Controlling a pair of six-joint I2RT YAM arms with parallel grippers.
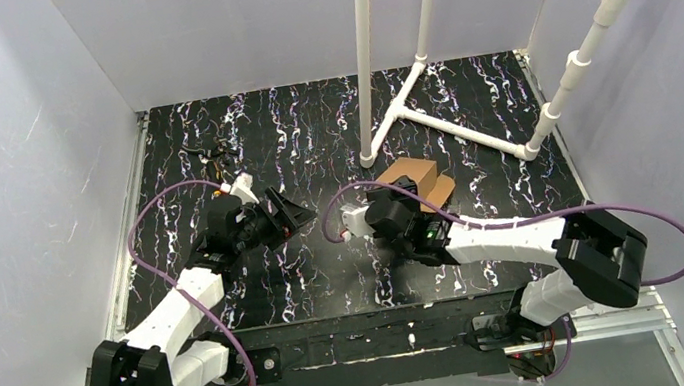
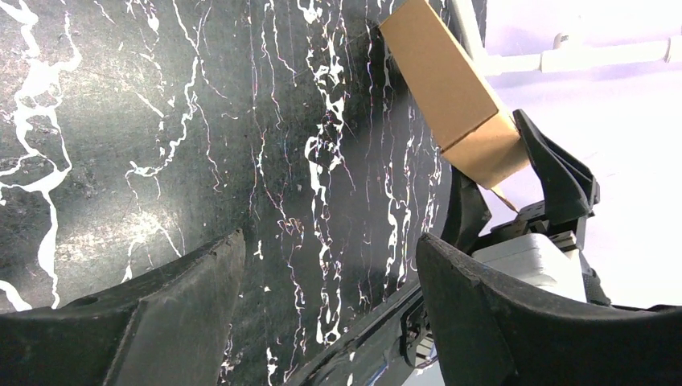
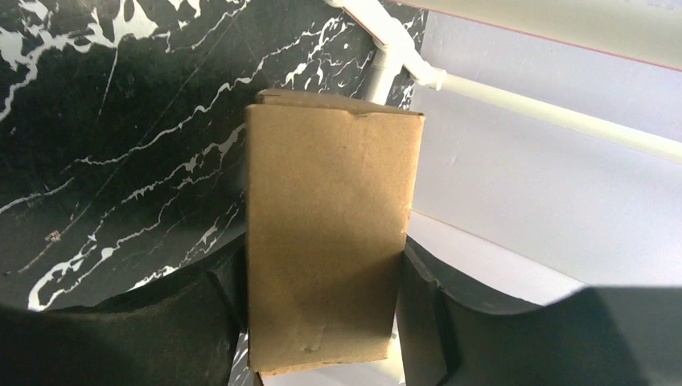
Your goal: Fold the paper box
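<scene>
While the left pincer [image 2: 330,245] stood wide with nothing between its fingers, the right pincer [image 3: 322,269] was closed against the two long sides of the paper box [image 3: 330,233]. Box noted as plain brown cardboard, already folded to a narrow rectangular form, with one broad face turned to the right wrist camera. Its far end projected well beyond the fingertips and its near end sat deep between the fingers. From the left wrist view a crease ran across the box close to the right fingers, and a small flap tip poked out below it. The box lay over the middle of the black, white-veined surface [image 1: 310,137], just in front of the foot of the white pipe frame [image 1: 427,110]. Whether its underside touched the surface could not be told. The left pincer was to the left of the box, well apart from it and pointed toward it, touching nothing.
</scene>
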